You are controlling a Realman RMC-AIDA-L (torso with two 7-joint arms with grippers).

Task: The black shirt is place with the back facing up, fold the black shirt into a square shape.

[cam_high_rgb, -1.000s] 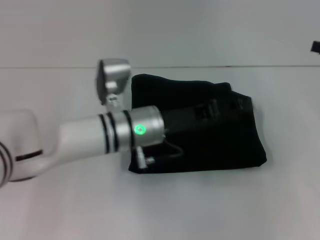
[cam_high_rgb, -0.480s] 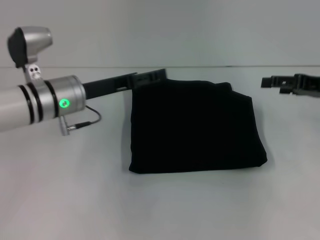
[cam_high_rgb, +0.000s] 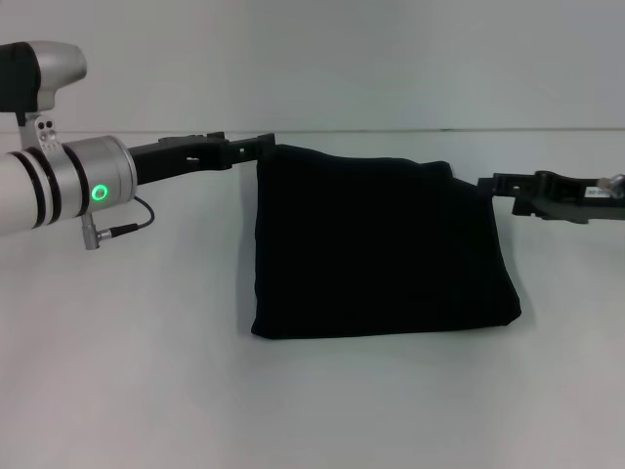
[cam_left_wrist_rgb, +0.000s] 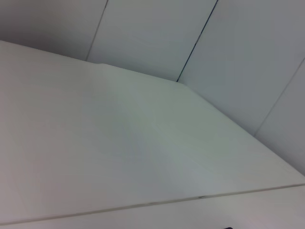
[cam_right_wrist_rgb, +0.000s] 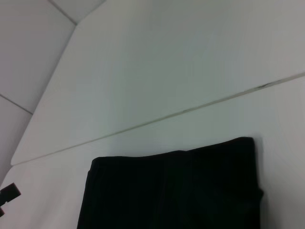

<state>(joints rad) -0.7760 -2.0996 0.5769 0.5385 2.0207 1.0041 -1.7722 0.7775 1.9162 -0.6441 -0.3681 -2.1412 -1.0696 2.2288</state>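
In the head view, the black shirt (cam_high_rgb: 379, 246) is seen folded into a compact, roughly square bundle lying flat on the white table (cam_high_rgb: 146, 391). The left gripper (cam_high_rgb: 256, 147) is held at the shirt's far left corner, its black fingers reaching in from the left, with the silver wrist and its green light farther out to the left of the shirt. The fingers are parted, and fabric is not touched. The right gripper (cam_high_rgb: 498, 183) is seen at the shirt's right edge near the far right corner; its finger spacing cannot be told, but it is not in contact with the shirt either. In the left wrist view, only the pale table surface and wall panels are shown. In the right wrist view, the shirt's (cam_right_wrist_rgb: 171, 188) far edge is shown against the table, and a small black piece of the left gripper (cam_right_wrist_rgb: 7, 195) is seen just beside the shirt's corner.
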